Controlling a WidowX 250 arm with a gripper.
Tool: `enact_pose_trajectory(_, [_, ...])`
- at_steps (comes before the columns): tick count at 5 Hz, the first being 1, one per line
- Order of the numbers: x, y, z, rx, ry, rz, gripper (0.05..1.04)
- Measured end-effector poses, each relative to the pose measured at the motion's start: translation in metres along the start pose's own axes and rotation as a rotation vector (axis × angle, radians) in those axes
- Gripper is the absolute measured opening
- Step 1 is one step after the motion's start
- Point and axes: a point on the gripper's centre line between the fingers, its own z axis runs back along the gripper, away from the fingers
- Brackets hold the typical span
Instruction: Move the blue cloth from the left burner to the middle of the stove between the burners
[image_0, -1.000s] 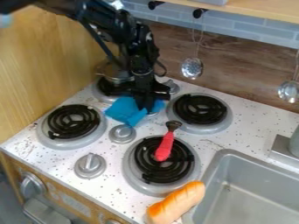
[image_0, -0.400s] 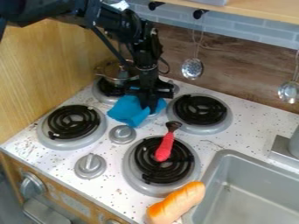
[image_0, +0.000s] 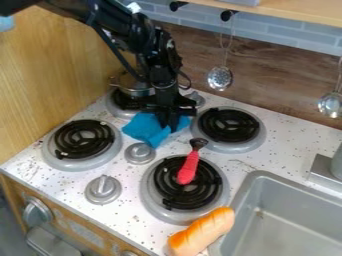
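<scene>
Hanging down with the gripper (image_0: 170, 125) just left of the frame's upper centre, against the blue cloth (image_0: 141, 128) on the speckled surface (image_0: 284, 150); cannot tell the jaws as spread or pinching cloth; near it, a pot (image_0: 124, 90) at upper left, a red-handled utensil (image_0: 189, 170) across a burner (image_0: 152, 206) at lower centre, a bread roll (image_0: 202, 231) at bottom centre
</scene>
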Motion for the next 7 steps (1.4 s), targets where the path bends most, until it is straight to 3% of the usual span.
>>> enact_pose_trajectory(1, [-0.029,-0.011,0.005,-0.008,0.026,-0.042,0.101])
enact_pose_trajectory(4, [-0.064,-0.011,0.039,-0.023,-0.027,-0.037,0.101])
enact_pose_trajectory(7, [-0.105,0.022,0.065,-0.015,-0.03,0.038,0.101])
